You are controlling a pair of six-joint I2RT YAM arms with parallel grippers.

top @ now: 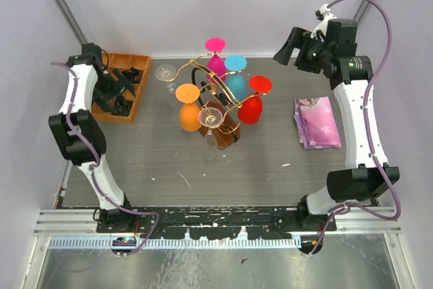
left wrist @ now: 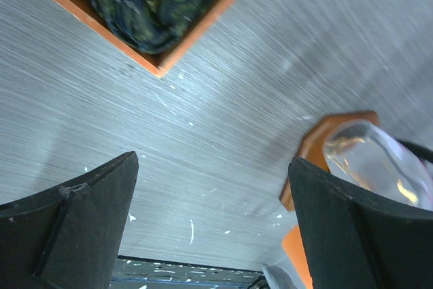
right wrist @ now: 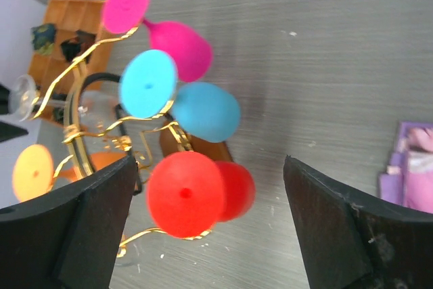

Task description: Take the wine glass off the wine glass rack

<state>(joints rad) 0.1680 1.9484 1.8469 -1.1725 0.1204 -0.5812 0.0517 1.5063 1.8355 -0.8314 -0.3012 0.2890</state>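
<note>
The red wine glass (top: 250, 109) hung on the right side of the wine glass rack (top: 226, 137), the left jaws stood apart left of the rack, and the right jaws, apart to the right of it, probably needed to hug the glass gently, then slide it off.

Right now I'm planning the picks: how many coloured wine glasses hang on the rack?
4: pink glass at the back, blue glass beside it, red glass on the right, orange glass on the left. None seems hidden.
</note>
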